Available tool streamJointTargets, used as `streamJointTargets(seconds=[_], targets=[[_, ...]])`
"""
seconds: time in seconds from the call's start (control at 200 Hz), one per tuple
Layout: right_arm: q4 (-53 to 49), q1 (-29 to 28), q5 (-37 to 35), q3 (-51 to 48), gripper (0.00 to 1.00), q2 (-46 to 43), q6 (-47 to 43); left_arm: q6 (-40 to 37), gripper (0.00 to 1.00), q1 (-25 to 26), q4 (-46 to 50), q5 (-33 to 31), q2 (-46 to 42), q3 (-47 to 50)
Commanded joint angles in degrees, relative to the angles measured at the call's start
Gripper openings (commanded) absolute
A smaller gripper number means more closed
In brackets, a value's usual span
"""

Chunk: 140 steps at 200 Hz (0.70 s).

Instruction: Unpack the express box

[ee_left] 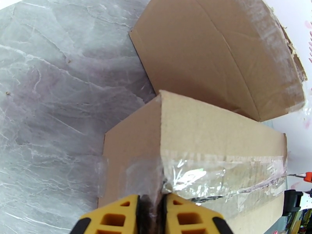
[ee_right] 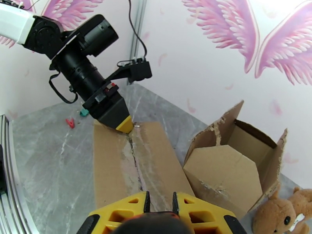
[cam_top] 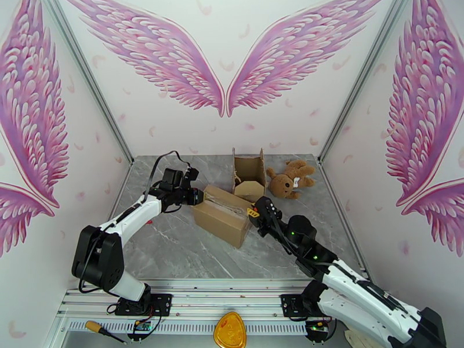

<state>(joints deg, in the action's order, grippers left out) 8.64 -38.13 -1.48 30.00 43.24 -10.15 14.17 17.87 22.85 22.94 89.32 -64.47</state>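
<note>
- Grey marble-patterned desk (cam_top: 174, 250).
- Pink wings (cam_top: 223, 65) painted on the white back wall.
- Brown teddy bear (cam_top: 292, 178) lying far right on the desk, just beside a torn, open carton (cam_top: 249, 169).
- Yellow-handled screwdriver (cam_top: 98, 330) at the near rail.

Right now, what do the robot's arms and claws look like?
The left arm and right arm are white shells with black joints. A black cable loops along the left one; green lights glow on the right. The left gripper and right gripper have chunky yellow fingers with cut-out holes.
</note>
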Motion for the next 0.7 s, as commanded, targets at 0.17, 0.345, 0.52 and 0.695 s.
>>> streamJointTargets(seconds=[0.17, 0.345, 0.52, 0.695], targets=[[5.2, 1.1, -15.9, 1.7, 0.00, -0.3, 16.1, 9.5, 0.21, -1.5, 10.2, -10.4, -8.5, 6.7], [3.5, 1.4, -21.1, 5.3, 0.00, 3.7, 25.7, 11.4, 0.38, -0.8, 9.9, -8.8, -14.2, 7.0], [5.8, 1.6, -22.3, 5.8, 0.00, 7.7, 36.4, 6.6, 0.58, 0.1, 13.0, -9.6, -18.0, 3.3], [9.4, 1.6, -22.6, 5.5, 0.00, 11.0, 44.1, -8.7, 0.81, 4.5, 9.6, -13.0, -22.3, 1.4]])
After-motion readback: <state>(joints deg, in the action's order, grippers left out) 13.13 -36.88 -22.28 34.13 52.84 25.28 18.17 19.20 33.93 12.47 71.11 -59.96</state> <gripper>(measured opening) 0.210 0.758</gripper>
